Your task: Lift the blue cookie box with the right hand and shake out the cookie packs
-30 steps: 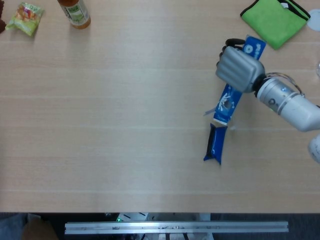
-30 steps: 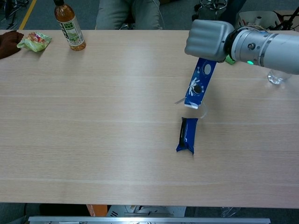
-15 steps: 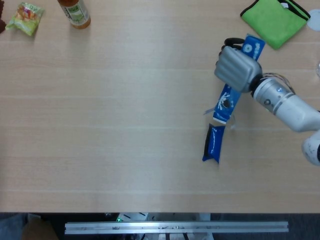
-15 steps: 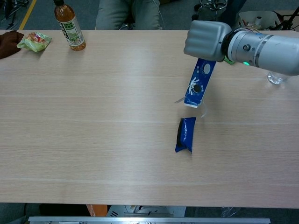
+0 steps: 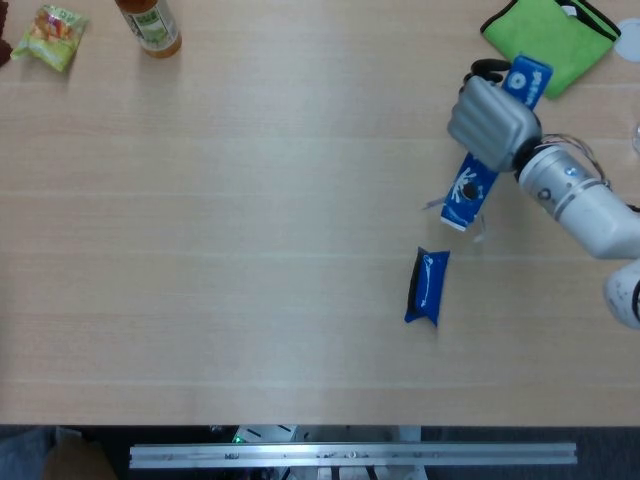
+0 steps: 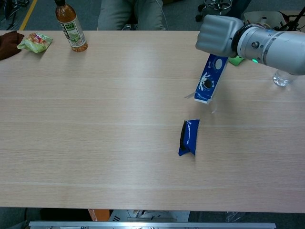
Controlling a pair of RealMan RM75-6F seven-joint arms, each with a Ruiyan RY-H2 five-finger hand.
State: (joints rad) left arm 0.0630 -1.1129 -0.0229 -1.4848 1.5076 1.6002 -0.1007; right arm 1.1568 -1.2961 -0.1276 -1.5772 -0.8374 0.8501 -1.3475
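Woodgrain table (image 5: 250,200) bears glossy cookie pack (image 5: 427,287); right robot hand (image 5: 490,122) grips slim box (image 5: 470,190).

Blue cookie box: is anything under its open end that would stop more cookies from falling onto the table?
Nothing visible does. The right hand holds the blue cookie box tilted, open end down, over bare table. The one cookie pack already out lies nearer the front edge, apart from the box.

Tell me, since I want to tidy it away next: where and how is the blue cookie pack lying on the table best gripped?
Grip the cookie pack across its narrow middle, coming straight down from above. It lies flat and long, clear of the cookie box held by the right hand.
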